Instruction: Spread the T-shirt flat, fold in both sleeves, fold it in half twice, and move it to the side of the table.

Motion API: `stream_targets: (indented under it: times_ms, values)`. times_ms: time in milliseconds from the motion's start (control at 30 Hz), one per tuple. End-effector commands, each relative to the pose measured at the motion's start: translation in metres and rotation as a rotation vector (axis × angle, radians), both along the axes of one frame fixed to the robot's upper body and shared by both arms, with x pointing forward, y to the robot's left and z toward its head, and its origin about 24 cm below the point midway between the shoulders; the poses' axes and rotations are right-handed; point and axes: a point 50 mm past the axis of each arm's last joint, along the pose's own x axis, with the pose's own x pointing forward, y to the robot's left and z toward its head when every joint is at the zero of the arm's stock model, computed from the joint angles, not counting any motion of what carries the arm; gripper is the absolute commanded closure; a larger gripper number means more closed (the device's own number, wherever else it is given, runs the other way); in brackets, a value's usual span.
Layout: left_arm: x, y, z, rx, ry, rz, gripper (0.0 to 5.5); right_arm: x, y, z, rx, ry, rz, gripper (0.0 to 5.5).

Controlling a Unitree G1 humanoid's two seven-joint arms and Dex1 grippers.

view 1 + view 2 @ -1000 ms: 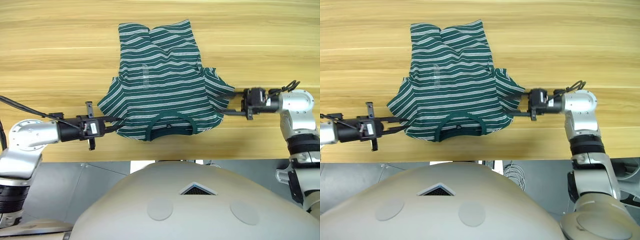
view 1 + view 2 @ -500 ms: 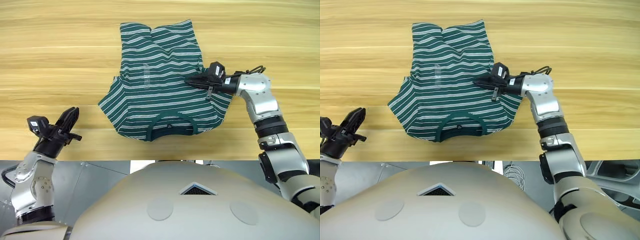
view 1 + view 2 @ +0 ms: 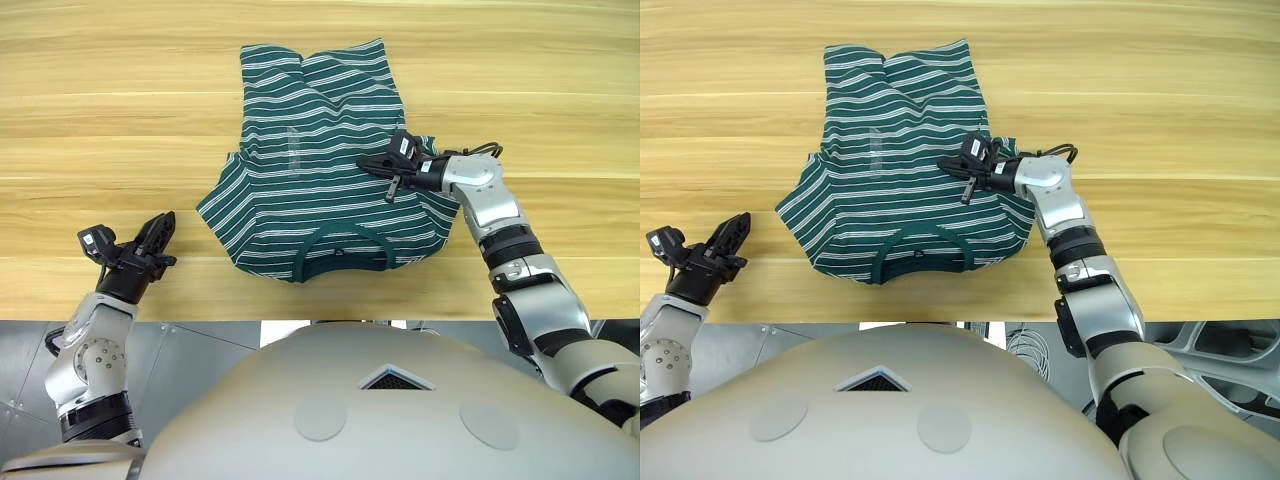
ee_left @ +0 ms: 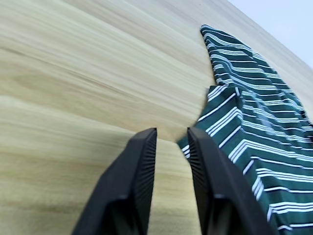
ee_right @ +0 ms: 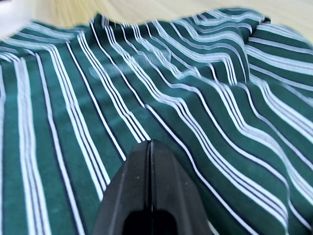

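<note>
A dark green T-shirt (image 3: 310,170) with white stripes lies rumpled on the wooden table (image 3: 100,100), its collar (image 3: 340,262) toward the near edge. My right gripper (image 3: 372,165) is over the shirt's right chest area, just inside the right sleeve (image 3: 432,160). Its fingers are shut, and the right wrist view shows the shut tip (image 5: 150,143) just above the striped cloth with nothing seen between the fingers. My left gripper (image 3: 165,228) is near the table's front left edge, apart from the shirt's left side. In the left wrist view it (image 4: 171,134) is open and holds nothing.
Bare wood surrounds the shirt to the left, right and far side. The table's near edge (image 3: 200,320) runs just below the collar.
My right gripper has moved from the outer edge of the right sleeve inward over the shirt. The left gripper has let go of the shirt's left corner and drawn back to the front left.
</note>
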Motion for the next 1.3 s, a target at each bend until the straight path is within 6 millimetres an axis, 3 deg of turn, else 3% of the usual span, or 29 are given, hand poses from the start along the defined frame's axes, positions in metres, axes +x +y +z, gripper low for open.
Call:
stream_targets:
  times_ms: [33, 100, 333, 733, 1100, 1300]
  values:
    - [-0.003, -0.005, -0.006, -0.004, 0.048, -0.043, 3.72, 0.006, 0.001, 0.002, -0.018, -0.03, 0.004, 5.5]
    - [-0.003, -0.013, -0.011, -0.012, 0.064, -0.065, 3.4, 0.006, 0.002, 0.001, -0.02, -0.032, 0.004, 5.5]
    - [0.011, -0.035, -0.034, 0.038, 0.133, -0.161, 3.4, 0.004, 0.004, -0.002, -0.014, -0.036, 0.003, 5.5]
    - [0.014, -0.036, -0.05, 0.077, 0.173, -0.142, 3.4, 0.003, 0.007, 0.003, 0.005, -0.07, 0.015, 5.5]
    - [0.019, -0.046, -0.045, -0.009, 0.113, -0.127, 5.35, 0.006, 0.006, 0.006, 0.015, -0.088, 0.01, 5.5]
    - [0.023, -0.043, -0.038, 0.001, 0.071, -0.107, 5.47, 0.008, 0.006, 0.008, 0.018, -0.093, 0.009, 5.5]
